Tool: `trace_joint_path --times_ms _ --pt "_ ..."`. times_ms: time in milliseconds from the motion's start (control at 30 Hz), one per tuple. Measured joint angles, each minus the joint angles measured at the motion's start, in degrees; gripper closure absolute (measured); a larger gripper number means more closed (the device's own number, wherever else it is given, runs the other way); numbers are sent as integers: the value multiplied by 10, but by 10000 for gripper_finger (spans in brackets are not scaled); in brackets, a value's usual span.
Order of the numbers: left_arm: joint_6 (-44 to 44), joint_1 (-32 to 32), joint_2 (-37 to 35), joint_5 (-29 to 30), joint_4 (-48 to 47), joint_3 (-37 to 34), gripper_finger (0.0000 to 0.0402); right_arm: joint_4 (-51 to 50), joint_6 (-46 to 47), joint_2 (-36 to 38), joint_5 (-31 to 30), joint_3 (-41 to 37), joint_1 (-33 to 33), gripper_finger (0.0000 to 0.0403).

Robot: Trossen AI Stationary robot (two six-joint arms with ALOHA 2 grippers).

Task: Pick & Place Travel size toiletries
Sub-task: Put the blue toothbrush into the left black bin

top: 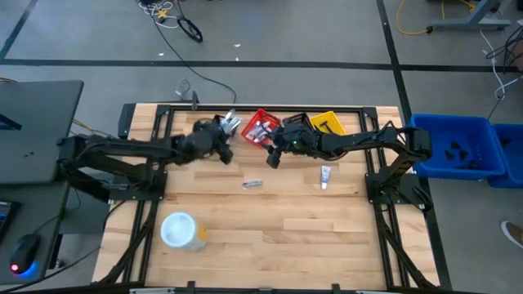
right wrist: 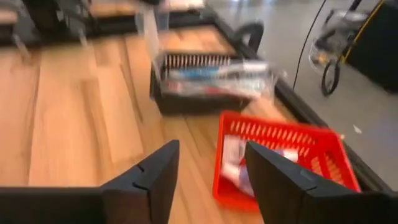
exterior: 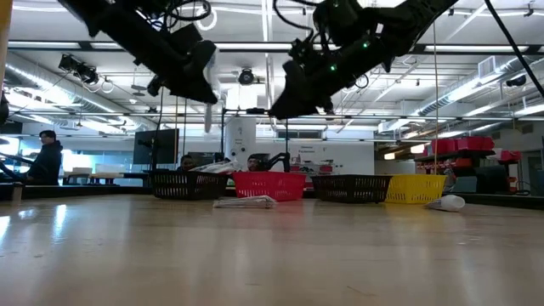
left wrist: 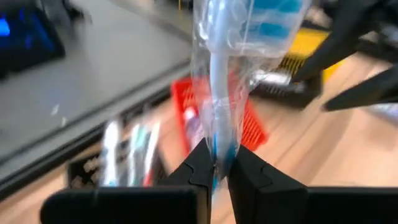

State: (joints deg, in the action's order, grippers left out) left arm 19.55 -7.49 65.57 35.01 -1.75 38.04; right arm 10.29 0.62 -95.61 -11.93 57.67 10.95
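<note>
left end effector (left wrist: 214,168) pinches wrapped toothbrush (left wrist: 217,81) left of red basket (top: 260,129) (right end effector (right wrist: 208,171) spread).

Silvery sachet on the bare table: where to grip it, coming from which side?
The sachet lies flat and alone, its long axis across the table. Probably best to come straight down and pinch across its short width at mid-length. The right gripper is open and empty nearby.

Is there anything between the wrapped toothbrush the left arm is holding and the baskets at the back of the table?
Nothing visible blocks it. The left gripper holds the wrapped toothbrush in the air, close to the black basket and red basket. The right gripper, jaws open, hovers by the red basket.
</note>
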Motion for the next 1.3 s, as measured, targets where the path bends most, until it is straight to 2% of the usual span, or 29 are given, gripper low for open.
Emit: trace_joint_path --times_ms 100,167,333,467,667,867,1167,1300 --pt "12 -55 -7 -64 -125 39 370 -31 0 0 1 0 1 196" --pt "8 -90 -2 -92 -163 56 371 -43 0 0 1 0 1 189" --pt "-12 -164 27 -157 -175 59 371 -46 0 0 1 0 1 183" --pt "-23 -201 65 -171 -194 59 371 -46 0 0 1 0 1 193" --pt "-38 -231 123 -187 -193 59 368 -49 0 0 2 0 0 213" --pt "-51 -248 169 -250 -193 59 365 -53 0 0 3 0 1 226" --pt "-77 -248 188 -222 -177 59 302 -54 0 0 6 0 1 229" --pt "-83 -244 188 -201 -181 60 267 -54 0 0 37 0 1 223"
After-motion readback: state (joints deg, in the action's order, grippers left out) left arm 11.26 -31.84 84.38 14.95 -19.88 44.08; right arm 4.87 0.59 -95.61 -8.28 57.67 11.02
